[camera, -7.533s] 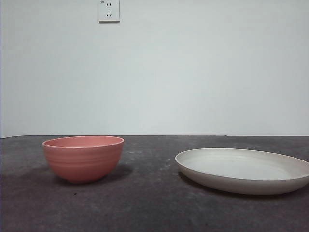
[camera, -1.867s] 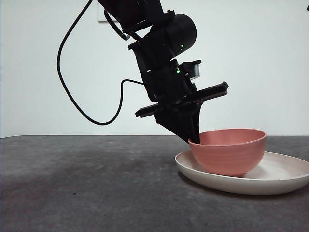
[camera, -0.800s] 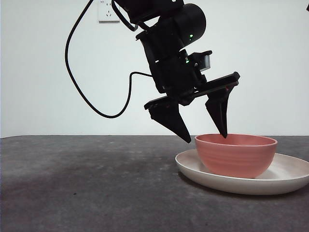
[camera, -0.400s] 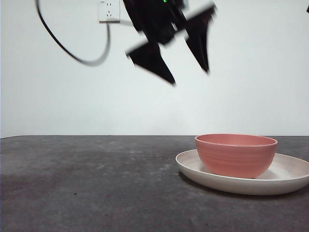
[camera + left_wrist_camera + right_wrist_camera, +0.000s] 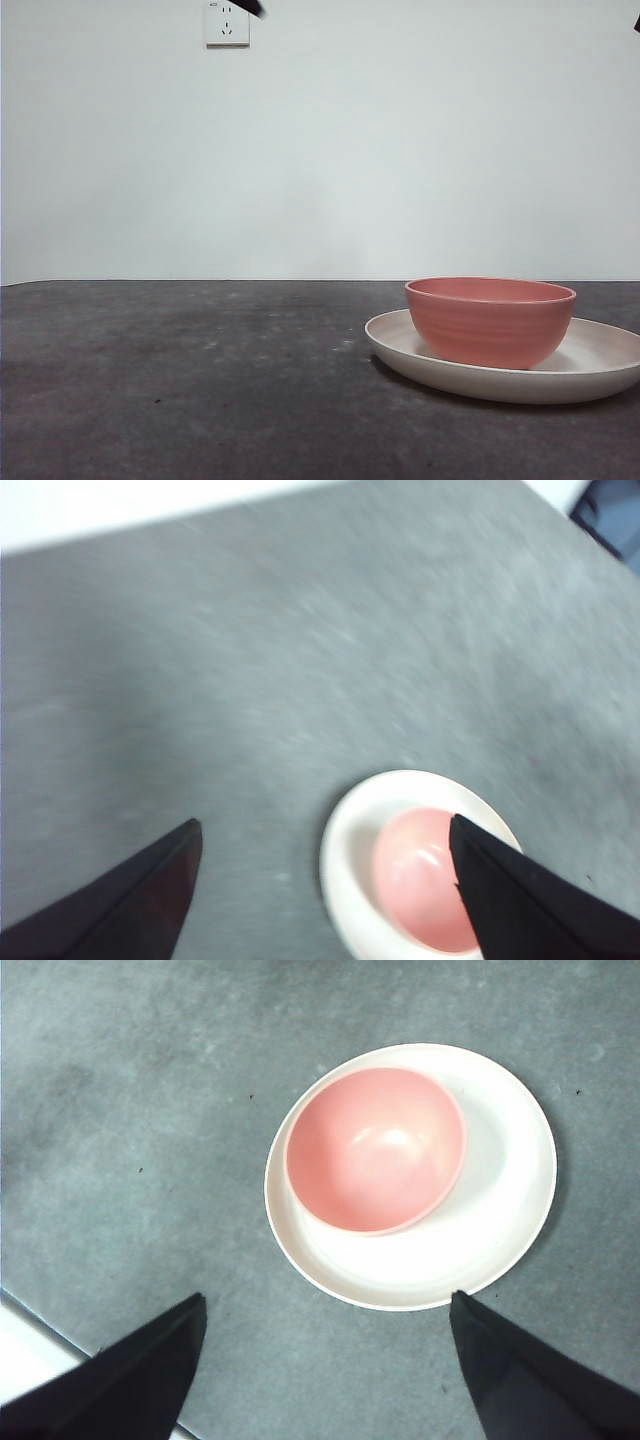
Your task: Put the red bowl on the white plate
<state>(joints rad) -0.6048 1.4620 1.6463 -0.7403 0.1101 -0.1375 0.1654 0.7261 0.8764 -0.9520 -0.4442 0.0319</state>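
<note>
Currently: small matte coral-red bowl (image 5: 490, 320) is seated upright inside the wide cream-white plate (image 5: 600, 375), lower right of the front frame.
Left gripper (image 5: 325, 890) and right gripper (image 5: 325, 1365) are raised high, jaws spread wide, nothing held; the bowl is set off-centre on the plate.

Left gripper (image 5: 322, 880) and right gripper (image 5: 322, 1360) each show two plain matte black jaws tapering to points.

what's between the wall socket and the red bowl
Nothing: the front view shows only bare wall and dark table between the socket and the red bowl.
</note>
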